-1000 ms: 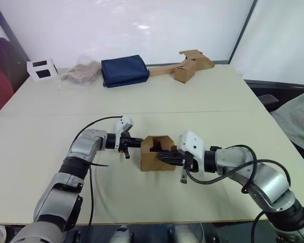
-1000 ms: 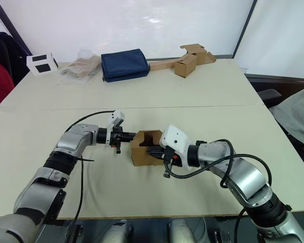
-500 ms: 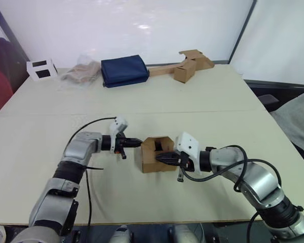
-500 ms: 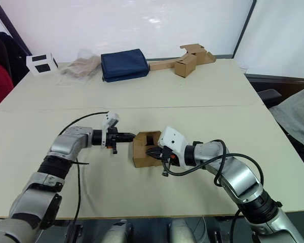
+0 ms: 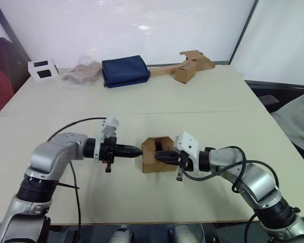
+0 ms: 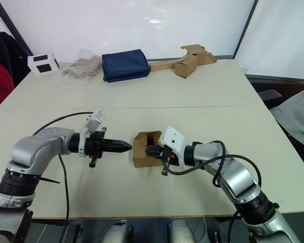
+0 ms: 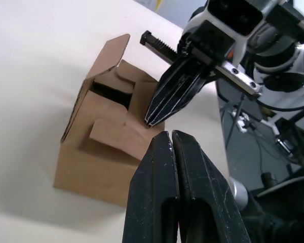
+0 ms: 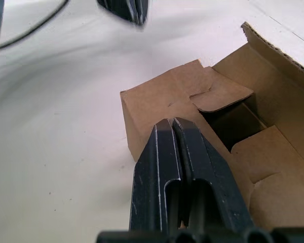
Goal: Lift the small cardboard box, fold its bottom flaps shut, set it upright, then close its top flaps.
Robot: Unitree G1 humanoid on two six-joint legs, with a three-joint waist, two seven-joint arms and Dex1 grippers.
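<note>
1. beige table carries the small cardboard box, upright between both grippers' fingertips, top flaps partly folded in.
2. left gripper fingers pressed together, empty, tips just beside box wall.
3. right gripper fingers pressed together, tips over the flaps; judgement: push flaps down flat, brace opposite wall.

Plain brown small cardboard box, black fingers, cream tabletop, navy folded cloth.

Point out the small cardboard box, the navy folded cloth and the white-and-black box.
small cardboard box [image 5: 155,163]: left eye view, front wall.
navy folded cloth [image 5: 123,70]: left eye view, top surface.
white-and-black box [image 6: 42,64]: right eye view, front face.
</note>
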